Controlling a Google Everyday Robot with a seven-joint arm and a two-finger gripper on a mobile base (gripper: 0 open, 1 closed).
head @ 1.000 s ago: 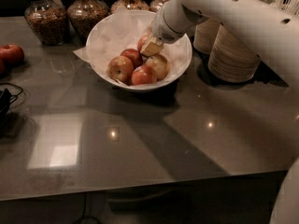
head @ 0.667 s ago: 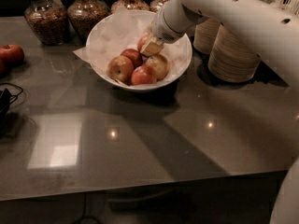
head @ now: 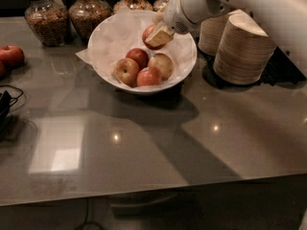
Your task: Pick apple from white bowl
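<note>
The white bowl (head: 189,56), lined with crumpled white paper, stands at the back middle of the grey table. My gripper (head: 157,35) reaches down over the bowl's back right part from the white arm at the upper right. It is shut on the red apple (head: 147,31) and holds it just above the other fruit. A tan finger pad (head: 159,37) covers the apple's right side. Several more apples lie in the bowl, among them a darker red one (head: 139,56) and a pale yellow one (head: 163,64).
Two stacks of tan disposable bowls (head: 242,49) stand right of the white bowl. Glass jars (head: 45,18) line the back left. A loose red apple (head: 11,55) lies at the far left, with a black cable (head: 5,102) at the left edge.
The gripper has risen a little, and the red apple has come up with it, off the pile in the bowl.
</note>
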